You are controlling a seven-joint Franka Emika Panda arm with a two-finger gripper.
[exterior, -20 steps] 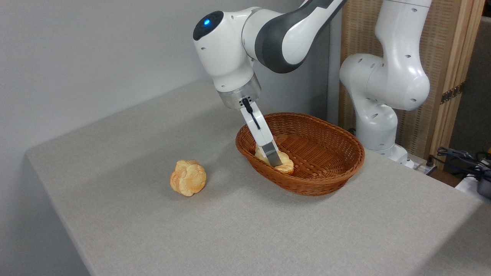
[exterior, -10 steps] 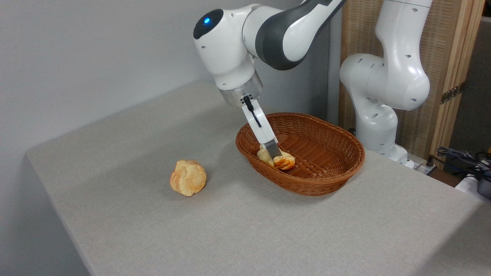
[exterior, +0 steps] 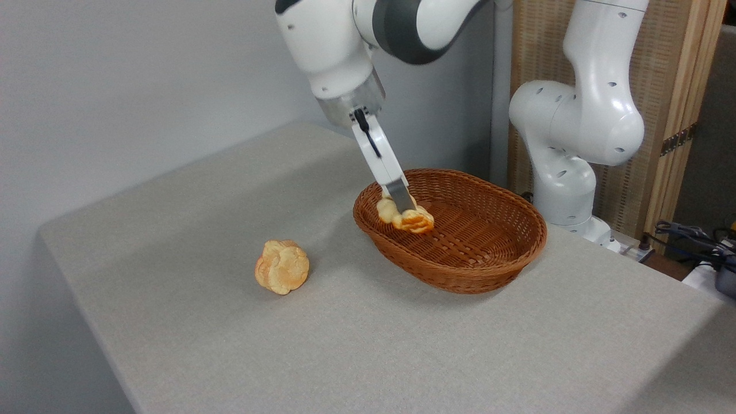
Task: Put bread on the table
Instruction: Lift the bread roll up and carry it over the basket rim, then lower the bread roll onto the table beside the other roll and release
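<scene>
The bread (exterior: 404, 217), a small braided loaf in cream and golden orange, hangs above the left part of the brown wicker basket (exterior: 489, 253). My gripper (exterior: 403, 204) is shut on it from above, the near grey finger crossing the loaf's middle. The loaf sits about level with the basket's rim and is lifted off its floor. The grey-beige table (exterior: 368, 333) spreads out below and to the left of the basket.
A round knotted golden bun (exterior: 282, 267) lies on the table left of the basket. The arm's white base (exterior: 569, 149) stands behind the basket at the right. Cables (exterior: 696, 236) lie past the table's right edge. A grey wall runs behind.
The gripper has risen, lifting the bread from the basket's floor up to rim height. The bun on the table has not moved.
</scene>
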